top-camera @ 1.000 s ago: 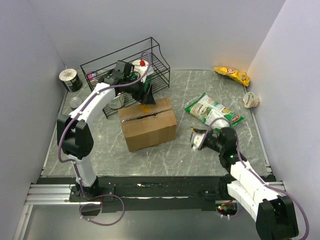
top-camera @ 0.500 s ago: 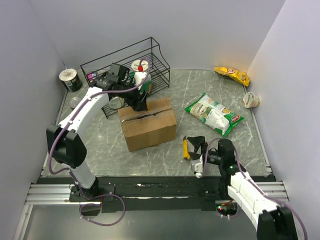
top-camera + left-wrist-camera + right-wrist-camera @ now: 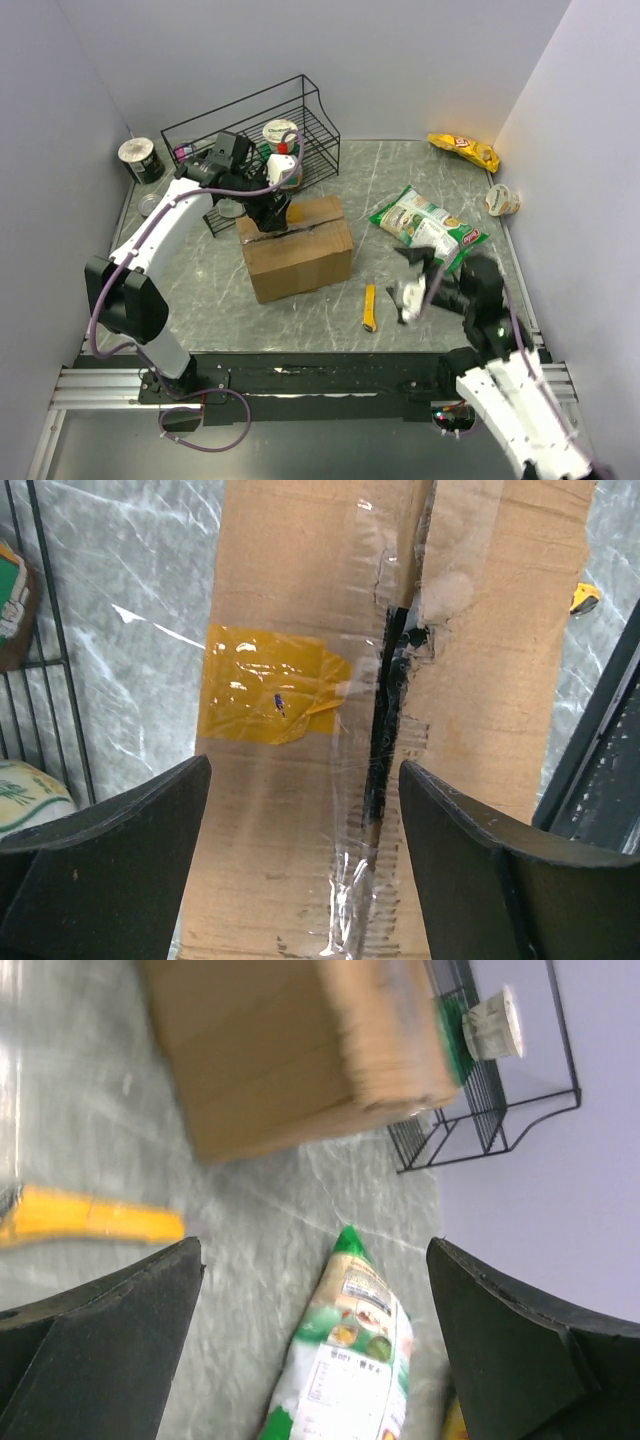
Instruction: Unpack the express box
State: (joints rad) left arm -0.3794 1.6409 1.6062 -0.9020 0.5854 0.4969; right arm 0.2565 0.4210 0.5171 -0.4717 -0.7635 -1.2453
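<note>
A grey marbled counter [image 3: 200,290] fills the view from above. Left of its centre sits the express box [image 3: 298,250], a brown cardboard carton resting flat on its base just in front of a black wire rack [image 3: 318,130]. The carton's long axis runs left to right, with the right end angled slightly toward the back wall. Its taped top seam [image 3: 385,710] follows that axis and is split into a dark gap, beside a yellow-orange label [image 3: 265,685].

The left gripper [image 3: 272,218] hangs at a slant over the far left part of the lid. Its jaws are spread and empty on either side of the split, probably lined up to pry a flap open.

The right gripper [image 3: 412,285] is raised over the right side of the counter, well apart from the carton, jaws wide and holding nothing. Behind it lies a green snack bag [image 3: 425,222]. A yellow cutter [image 3: 369,307] lies loose on the counter between carton and right arm, likely set aside as no longer needed.
</note>
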